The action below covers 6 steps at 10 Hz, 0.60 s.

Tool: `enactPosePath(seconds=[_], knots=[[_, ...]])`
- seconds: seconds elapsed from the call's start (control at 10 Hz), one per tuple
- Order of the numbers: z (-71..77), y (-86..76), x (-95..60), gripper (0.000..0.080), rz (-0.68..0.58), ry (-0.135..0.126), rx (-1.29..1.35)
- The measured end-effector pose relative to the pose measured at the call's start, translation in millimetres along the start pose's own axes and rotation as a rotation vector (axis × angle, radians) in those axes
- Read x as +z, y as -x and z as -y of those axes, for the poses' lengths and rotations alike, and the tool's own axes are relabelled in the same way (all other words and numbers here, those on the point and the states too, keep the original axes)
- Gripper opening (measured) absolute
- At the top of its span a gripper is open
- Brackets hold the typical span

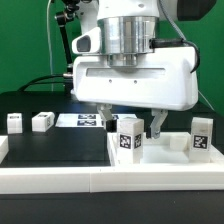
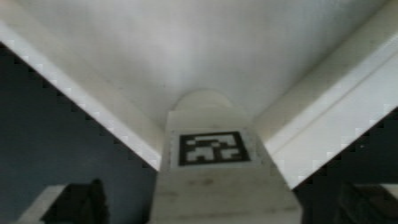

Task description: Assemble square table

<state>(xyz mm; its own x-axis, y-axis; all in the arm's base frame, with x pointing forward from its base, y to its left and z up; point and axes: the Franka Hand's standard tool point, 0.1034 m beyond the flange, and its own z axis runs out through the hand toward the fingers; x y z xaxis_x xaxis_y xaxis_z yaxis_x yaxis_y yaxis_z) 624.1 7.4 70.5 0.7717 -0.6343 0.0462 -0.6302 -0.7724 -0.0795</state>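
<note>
By the white rail (image 1: 50, 180), the spread gripper (image 1: 131, 128) straddles 1 upright leg (image 1: 127, 143).

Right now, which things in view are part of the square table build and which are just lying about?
Job: tabletop slab; leg between the open gripper's fingers; leg at the exterior view's right; two legs at its left.
Lying about: marker board; white rail.
</note>
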Motion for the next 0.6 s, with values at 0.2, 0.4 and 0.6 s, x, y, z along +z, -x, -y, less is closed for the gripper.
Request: enactPosePath(seconds=[0.2,0.4,0.6], knots=[[-1.2,-0.8,-0.1,0.0649,-0.003,0.010,-0.141],[-2.8,-2.1,-0.1,0.0649,-0.003,0.010,-0.177],[-3.0,-2.0,0.0,0.0380,-0.003,0.010,-0.174]])
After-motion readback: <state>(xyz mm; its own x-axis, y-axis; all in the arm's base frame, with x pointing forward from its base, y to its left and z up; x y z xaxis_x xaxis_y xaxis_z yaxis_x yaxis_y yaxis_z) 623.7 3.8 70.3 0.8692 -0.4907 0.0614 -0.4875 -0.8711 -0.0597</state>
